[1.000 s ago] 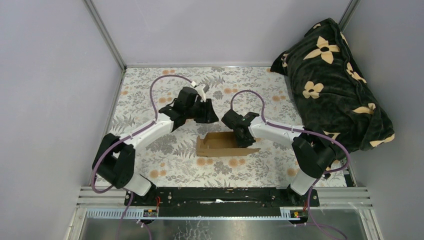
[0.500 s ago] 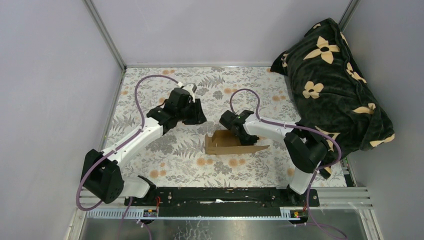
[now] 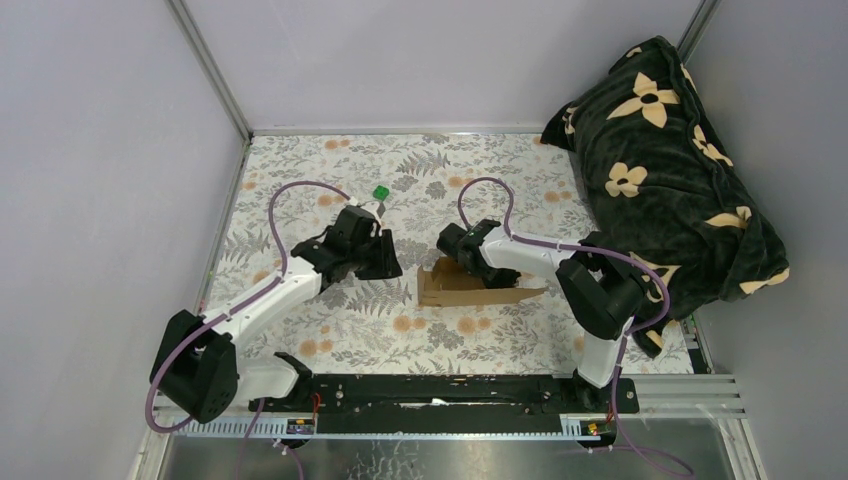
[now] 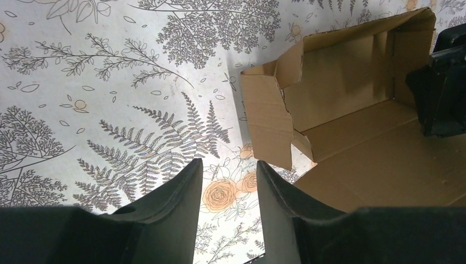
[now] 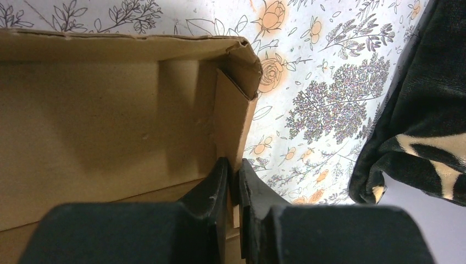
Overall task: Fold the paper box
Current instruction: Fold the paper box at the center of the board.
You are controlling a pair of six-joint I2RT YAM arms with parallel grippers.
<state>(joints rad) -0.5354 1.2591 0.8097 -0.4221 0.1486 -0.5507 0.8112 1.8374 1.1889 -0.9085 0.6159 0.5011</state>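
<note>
The paper box (image 3: 470, 286) is brown cardboard, half folded, with raised walls and a flat flap toward the front right. It lies mid-table on the floral cloth. My right gripper (image 3: 462, 250) is shut on the box's end wall (image 5: 233, 124), one finger inside and one outside. In the left wrist view the box (image 4: 351, 104) shows at the upper right, with a loose side flap hanging open. My left gripper (image 3: 385, 262) is open and empty, just left of the box, low over the cloth (image 4: 228, 181).
A tiny green cube (image 3: 380, 191) lies behind the left arm. A dark blanket with cream flowers (image 3: 670, 160) is heaped at the right, also in the right wrist view (image 5: 417, 110). Grey walls close in the table on three sides.
The right gripper has dragged the box to the right and a little back. The left arm has pulled back toward the near left, uncovering the green cube.
</note>
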